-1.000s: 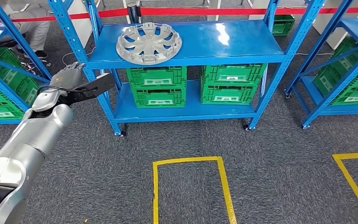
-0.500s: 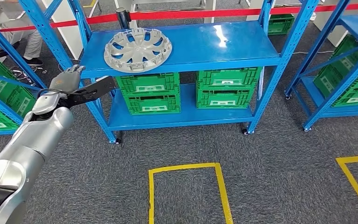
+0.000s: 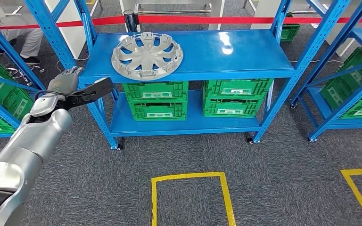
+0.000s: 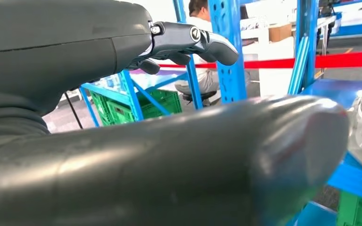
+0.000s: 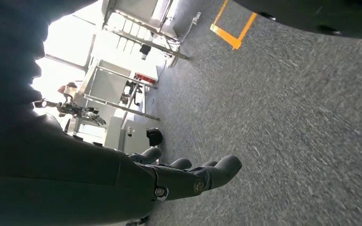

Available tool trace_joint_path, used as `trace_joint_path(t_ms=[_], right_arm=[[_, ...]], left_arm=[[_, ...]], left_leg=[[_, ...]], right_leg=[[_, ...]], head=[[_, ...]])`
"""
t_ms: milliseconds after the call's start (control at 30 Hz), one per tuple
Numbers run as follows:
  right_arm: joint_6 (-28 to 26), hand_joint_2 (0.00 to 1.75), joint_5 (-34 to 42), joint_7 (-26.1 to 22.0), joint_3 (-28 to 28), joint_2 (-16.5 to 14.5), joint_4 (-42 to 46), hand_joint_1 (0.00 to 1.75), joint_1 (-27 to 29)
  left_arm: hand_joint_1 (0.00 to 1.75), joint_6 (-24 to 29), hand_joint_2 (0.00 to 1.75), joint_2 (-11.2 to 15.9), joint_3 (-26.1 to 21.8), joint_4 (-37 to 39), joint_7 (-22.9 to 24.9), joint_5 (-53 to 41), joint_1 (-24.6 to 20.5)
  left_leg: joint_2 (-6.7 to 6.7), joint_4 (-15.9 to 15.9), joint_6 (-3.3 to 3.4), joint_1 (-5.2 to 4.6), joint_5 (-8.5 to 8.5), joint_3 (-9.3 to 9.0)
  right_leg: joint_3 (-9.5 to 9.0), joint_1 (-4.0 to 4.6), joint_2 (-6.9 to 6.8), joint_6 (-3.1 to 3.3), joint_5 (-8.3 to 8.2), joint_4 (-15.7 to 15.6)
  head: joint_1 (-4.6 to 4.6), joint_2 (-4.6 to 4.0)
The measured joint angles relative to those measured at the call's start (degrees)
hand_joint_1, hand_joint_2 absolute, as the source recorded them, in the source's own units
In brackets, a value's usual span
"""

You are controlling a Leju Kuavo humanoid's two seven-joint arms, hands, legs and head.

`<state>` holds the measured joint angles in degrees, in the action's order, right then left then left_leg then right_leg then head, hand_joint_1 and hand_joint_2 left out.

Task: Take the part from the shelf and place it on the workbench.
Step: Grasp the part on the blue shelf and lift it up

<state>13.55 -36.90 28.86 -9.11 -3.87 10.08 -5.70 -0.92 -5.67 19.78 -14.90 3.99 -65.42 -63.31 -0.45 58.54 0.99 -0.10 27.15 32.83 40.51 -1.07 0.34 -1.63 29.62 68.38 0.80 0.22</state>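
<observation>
Left hand (image 3: 78, 87) open near hubcap (image 3: 147, 55) on shelf (image 3: 245, 52)

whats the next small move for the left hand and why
Probably move the left hand toward the wheel cover: the hand is open, off the shelf's left front corner and above its top, while the cover lies untouched.

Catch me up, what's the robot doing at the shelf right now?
The robot faces a blue shelf with a grey wheel cover lying flat on its top level, untouched. Its left hand is raised with fingers apart, holding nothing, beside the shelf's left post and short of the wheel cover. The right hand hangs over the grey carpet, fingers extended and empty. Green crates sit on the lower level. The pick has not yet begun.
</observation>
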Motion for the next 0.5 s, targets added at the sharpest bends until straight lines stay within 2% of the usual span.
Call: trace_joint_path(t_ms=[33,100,233,300,367,400,433,467,500], right_arm=[[0.0,1.75,-0.02,-0.02,0.0,0.05,-0.01,0.0,0.02],[0.0,1.75,-0.04,-0.07,0.0,0.09,-0.02,0.0,-0.06],[-0.01,1.75,-0.04,-0.05,0.0,0.13,-0.02,0.0,-0.04],[-0.02,1.75,-0.04,-0.06,0.0,0.19,-0.02,0.0,-0.2],[-0.02,1.75,-0.03,-0.07,0.0,0.22,-0.02,0.0,-0.31],[-0.02,1.75,-0.01,-0.05,0.0,0.22,-0.02,0.0,-0.27],[-0.02,1.75,0.01,-0.03,0.0,0.22,-0.02,0.0,-0.21],[-0.02,1.75,0.02,0.0,0.0,0.22,-0.02,0.0,-0.16],[-0.02,1.75,0.03,0.02,0.0,0.22,-0.02,0.0,-0.15]], left_arm=[[0.0,0.03,0.0,0.01,0.0,0.03,-0.02,0.0,-0.01],[0.0,0.12,0.0,0.02,0.0,0.07,-0.05,0.0,-0.08],[0.0,0.3,0.0,0.09,0.0,0.02,-0.26,-0.02,-0.07],[0.0,0.33,0.0,0.16,0.0,0.02,-0.36,-0.02,-0.23],[0.0,0.33,0.0,0.16,0.0,0.12,-0.43,-0.03,-0.09],[0.0,0.33,0.0,0.17,0.0,0.2,-0.42,-0.03,0.1],[0.0,0.33,0.0,0.17,0.0,0.28,-0.42,-0.03,0.29],[0.0,0.33,0.0,0.18,0.0,0.32,-0.41,-0.04,0.39],[0.0,0.33,0.0,0.19,0.0,0.34,-0.4,-0.04,0.38]], left_leg=[[0.03,0.18,-0.3,0.0,0.61,-0.58],[0.07,0.45,-0.98,-0.1,1.53,-1.08],[0.1,1.82,-2.22,-0.09,2.43,-1.02],[0.18,6.25,-2.72,0.11,4.11,1.34],[0.19,12.86,-3.13,0.24,6.12,5.53],[0.2,14.93,-3.24,0.28,6.38,7.31],[0.2,15.21,-3.22,0.3,5.61,8.31],[0.2,13.57,-3.11,0.29,3.79,8.35],[0.2,10.3,-2.89,0.27,1.15,7.54]], right_leg=[[-0.88,0.05,-0.13,0.11,-2.59,-3.56],[-2.06,0.26,-0.31,0.87,-5.09,-7.96],[-3.15,0.32,-0.23,2.75,-4.76,-8.52],[-3.94,0.2,-0.13,3.36,-4.38,-8.66],[-4.55,0.2,-0.02,3.6,-3.85,-8.67],[-4.89,0.21,0.03,3.59,-3.55,-8.67],[-5.28,0.21,0.07,3.56,-3.23,-8.66],[-5.72,0.21,0.11,3.48,-2.91,-8.66],[-6.2,0.21,0.14,3.37,-2.58,-8.66]], head=[[0.01,0.0],[0.04,0.0],[0.18,0.0],[0.3,0.0],[0.35,0.0],[0.37,0.0],[0.37,0.0],[0.37,0.0],[0.37,0.0]])
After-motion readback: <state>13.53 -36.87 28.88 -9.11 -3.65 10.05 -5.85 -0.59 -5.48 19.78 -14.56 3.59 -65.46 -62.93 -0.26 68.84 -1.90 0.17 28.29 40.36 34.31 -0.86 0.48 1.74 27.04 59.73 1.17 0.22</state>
